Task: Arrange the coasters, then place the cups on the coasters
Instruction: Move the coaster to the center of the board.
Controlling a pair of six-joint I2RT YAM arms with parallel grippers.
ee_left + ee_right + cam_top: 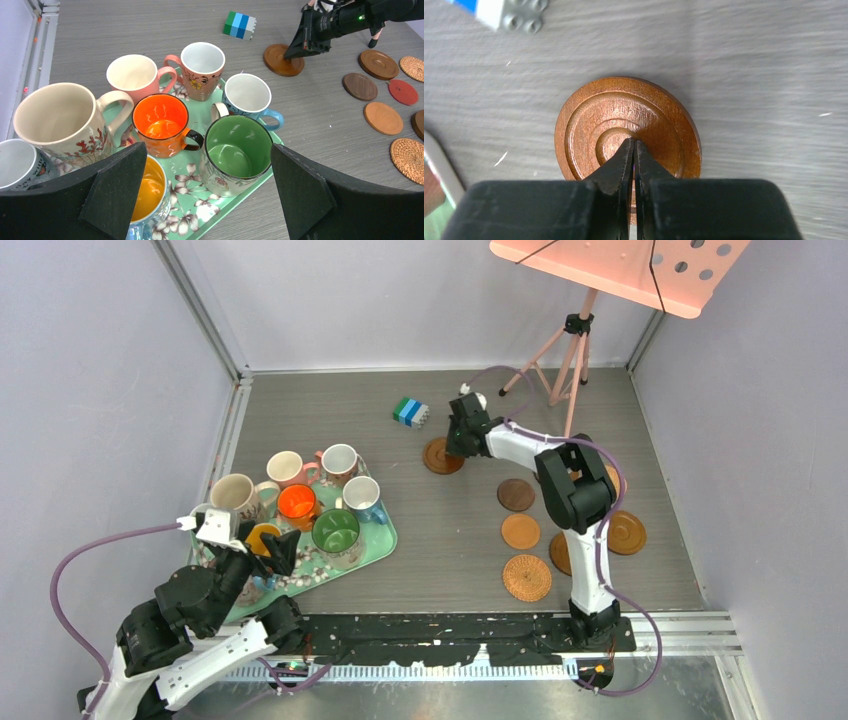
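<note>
My right gripper (634, 142) is shut, its tips resting on the centre of a brown wooden coaster (659, 120) that lies flat on the table; nothing is between the jaws. From above, this coaster (440, 456) sits left of the other coasters: dark brown (516, 494), tan (520, 531) and wicker (527, 577). Several cups stand on the mint tray (243, 199). Among them are a green-inside cup (237, 150), an orange one (160, 117) and a yellow-inside one (150, 187). My left gripper (207, 146) hangs open above the tray's near edge, holding nothing.
A blue-green toy block (410, 412) lies just behind the held-down coaster. A pink music stand (570, 340) rises at the back right. More coasters, among them a spiral-grained one (626, 532), lie around the right arm. Grey walls close in the table.
</note>
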